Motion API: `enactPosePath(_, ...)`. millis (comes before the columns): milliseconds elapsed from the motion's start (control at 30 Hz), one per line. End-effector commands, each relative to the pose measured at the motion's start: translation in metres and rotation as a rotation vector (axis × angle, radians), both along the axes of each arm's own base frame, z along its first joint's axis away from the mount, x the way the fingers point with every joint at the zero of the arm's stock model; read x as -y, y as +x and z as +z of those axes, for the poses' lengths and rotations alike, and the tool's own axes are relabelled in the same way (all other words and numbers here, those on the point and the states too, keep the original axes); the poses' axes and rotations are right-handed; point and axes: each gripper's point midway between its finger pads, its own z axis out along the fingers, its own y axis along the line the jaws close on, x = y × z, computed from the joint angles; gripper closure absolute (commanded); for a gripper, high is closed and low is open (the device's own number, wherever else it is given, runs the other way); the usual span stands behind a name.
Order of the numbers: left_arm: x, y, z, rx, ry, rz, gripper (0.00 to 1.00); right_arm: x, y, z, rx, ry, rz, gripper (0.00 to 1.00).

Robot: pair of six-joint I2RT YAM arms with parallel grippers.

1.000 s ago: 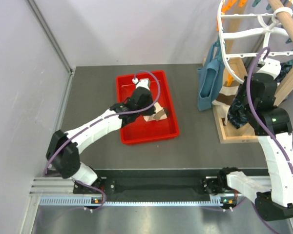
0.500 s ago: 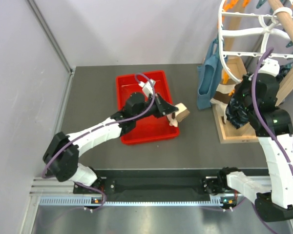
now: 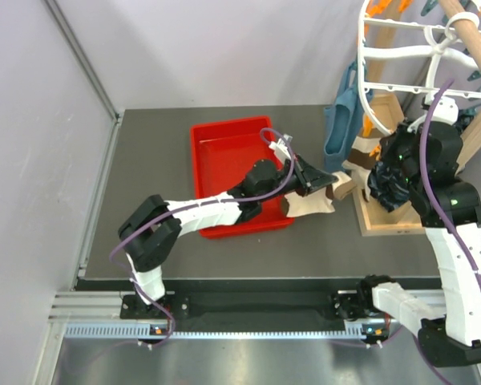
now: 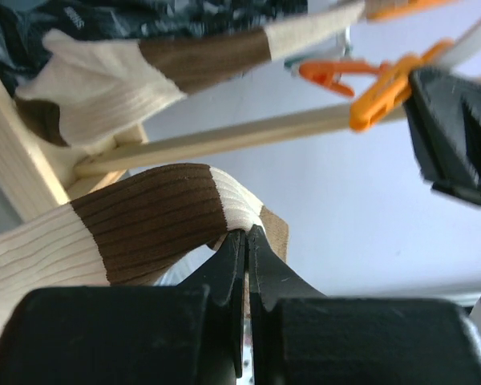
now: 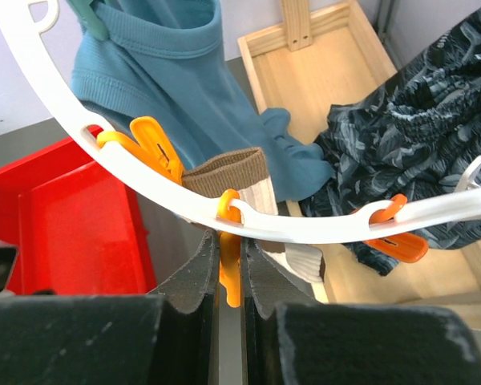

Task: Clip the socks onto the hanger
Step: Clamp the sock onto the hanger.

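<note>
One quick swing is the whole change here. The hanger (image 3: 401, 48) is still over the table's (image 3: 144, 160) far right corner, and the right arm beside it has barely shifted. The left arm, though, was down in the red tray (image 3: 224, 144) a second ago and now reaches out past the tray's right edge, toward the hanger.

It took a sock (image 3: 309, 204) along. The left gripper (image 4: 246, 237) is pinched tight on a fold by the brown patch, and the rest droops off to one side in the air, just short of the wooden frame.

Another sock (image 5: 228, 170) already hangs from the ring, so I'd guess this is the second one on its way in.

The right gripper (image 5: 231, 241) is squeezed on an orange peg (image 5: 230, 281) on the ring, right next to that hung sock. Looks like it's holding the peg ready, so next up is feeding the fabric into it. I can't tell whether the peg's mouth is actually open.
</note>
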Motion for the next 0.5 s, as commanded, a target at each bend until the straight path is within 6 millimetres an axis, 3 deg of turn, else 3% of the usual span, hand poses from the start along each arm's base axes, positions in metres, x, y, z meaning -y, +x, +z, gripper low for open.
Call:
enactPosePath(0,-0.001,0.016,0.062,-0.025,-0.219,0.072,1.00,-0.020,-0.015,-0.018,-0.090,0.038,0.114,1.00)
enactPosePath(233,-0.001,0.032,0.066,-0.133,-0.329,0.131,1.00,-0.021,-0.016,-0.016,-0.082,0.040,0.126,1.00)
enactPosePath(467,0.007,0.035,0.062,-0.207,-0.359,0.128,1.00,-0.025,-0.019,-0.015,-0.072,0.053,0.146,1.00)
